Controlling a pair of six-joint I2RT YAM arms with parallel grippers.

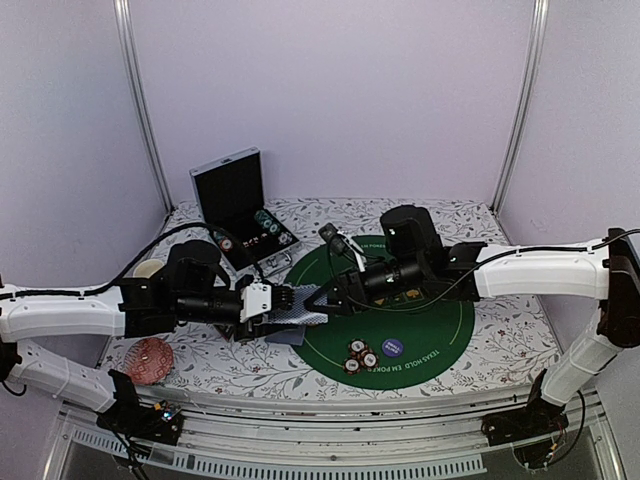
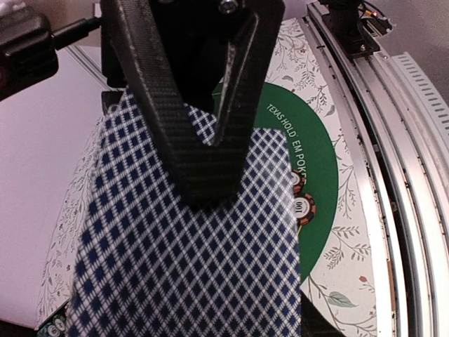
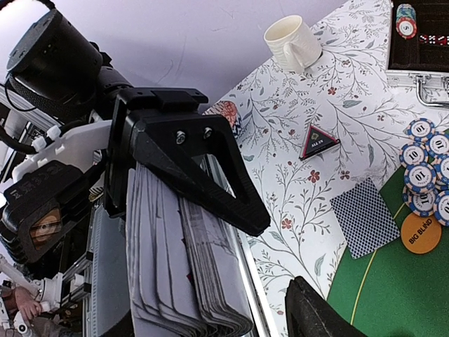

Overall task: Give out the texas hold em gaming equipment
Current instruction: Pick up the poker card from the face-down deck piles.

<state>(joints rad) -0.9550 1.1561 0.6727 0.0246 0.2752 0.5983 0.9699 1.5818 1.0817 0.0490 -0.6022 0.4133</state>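
Observation:
My left gripper [image 1: 283, 300] is shut on a deck of blue-diamond-backed playing cards [image 1: 303, 316], seen edge-on in the right wrist view [image 3: 182, 267] and filling the left wrist view [image 2: 189, 267]. My right gripper [image 1: 320, 300] stands open right at the deck's far end, and one of its black fingers [image 2: 203, 140] lies over the top card. A single card [image 3: 363, 214] lies face down at the green mat's [image 1: 420, 320] edge. Striped chips [image 1: 360, 352] and a purple button [image 1: 392, 347] sit on the mat. More chips [image 3: 424, 168], an orange button [image 3: 421, 232] and a black triangular marker [image 3: 319, 140] lie close by.
An open black case [image 1: 240, 210] with chips stands at the back left. A cream mug [image 1: 150, 268] and a red patterned round object [image 1: 152, 360] sit at the left. The table's metal front rail [image 2: 393, 175] runs just beyond the mat.

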